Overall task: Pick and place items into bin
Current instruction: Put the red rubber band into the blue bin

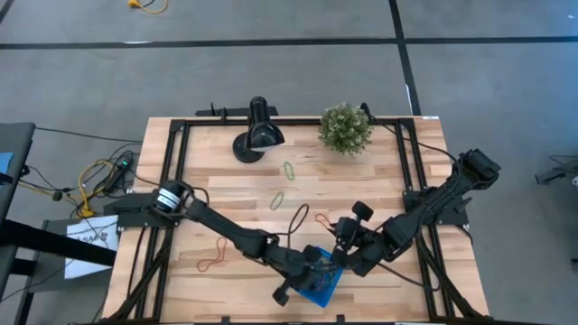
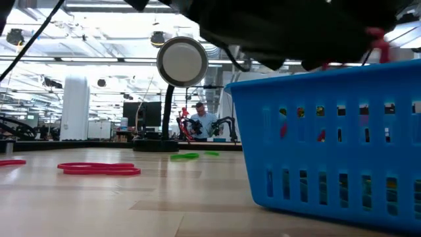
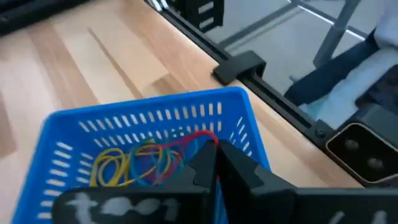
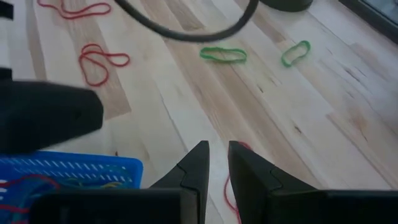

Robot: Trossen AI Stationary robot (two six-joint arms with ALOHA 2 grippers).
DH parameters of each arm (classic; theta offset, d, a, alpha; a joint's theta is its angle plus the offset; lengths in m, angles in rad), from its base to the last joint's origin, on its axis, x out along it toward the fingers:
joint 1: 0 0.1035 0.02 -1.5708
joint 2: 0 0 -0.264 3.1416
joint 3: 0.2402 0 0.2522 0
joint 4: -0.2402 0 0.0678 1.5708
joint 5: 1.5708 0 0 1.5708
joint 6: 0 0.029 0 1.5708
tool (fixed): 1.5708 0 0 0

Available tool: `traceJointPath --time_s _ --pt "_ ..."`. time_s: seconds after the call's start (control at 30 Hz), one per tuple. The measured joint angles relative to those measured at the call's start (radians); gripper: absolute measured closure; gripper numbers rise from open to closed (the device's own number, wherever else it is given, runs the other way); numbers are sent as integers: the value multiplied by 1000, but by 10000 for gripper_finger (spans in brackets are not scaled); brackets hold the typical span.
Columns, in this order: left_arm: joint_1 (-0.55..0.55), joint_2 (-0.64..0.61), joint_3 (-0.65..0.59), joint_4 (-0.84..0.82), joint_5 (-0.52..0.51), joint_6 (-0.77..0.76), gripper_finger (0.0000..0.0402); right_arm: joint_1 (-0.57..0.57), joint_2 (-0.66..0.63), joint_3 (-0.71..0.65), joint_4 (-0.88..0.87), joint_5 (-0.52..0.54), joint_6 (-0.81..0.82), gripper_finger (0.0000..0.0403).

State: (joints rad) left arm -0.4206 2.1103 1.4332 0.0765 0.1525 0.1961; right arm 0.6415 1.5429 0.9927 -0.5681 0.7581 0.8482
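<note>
The blue bin [image 3: 149, 118] sits at the bench's [image 1: 226, 194] near edge, with yellow, red and green rubber bands [image 3: 149, 158] heaped inside. The left claw [image 3: 214, 163] hangs over it, clamped on a red band [image 3: 200, 137]. The right claw [image 4: 217, 163] hovers just beside the bin, narrowly parted, empty. Two green bands [image 4: 222, 55] and red loops [image 4: 99, 61] lie farther out on the wood.

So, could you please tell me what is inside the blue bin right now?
The blue bin holds yellow bands, a red band and some green and blue strands. The shut left gripper covers the bin's near corner, so anything there is hidden.
</note>
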Motion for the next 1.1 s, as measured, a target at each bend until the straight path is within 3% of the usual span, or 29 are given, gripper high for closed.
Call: traceJointPath --time_s 0.37,0.57,0.7,0.8,0.93,1.1 --pt "2 17 25 -79 -97 8 370 0 0 0 -3 -8 15 349" --pt "1 15 25 -87 -134 10 329 -11 0 0 -4 -91 105 349" --pt "-1 15 25 -102 -219 -8 307 -24 0 0 -4 -199 121 349" --pt "-5 -2 25 -156 -281 -2 298 -21 0 0 -3 -204 122 349" --pt "-7 -99 24 -312 -360 -19 294 -21 0 0 1 -204 122 349" --pt "-6 -325 25 -583 -459 -41 294 -21 0 0 -1 -207 115 349"
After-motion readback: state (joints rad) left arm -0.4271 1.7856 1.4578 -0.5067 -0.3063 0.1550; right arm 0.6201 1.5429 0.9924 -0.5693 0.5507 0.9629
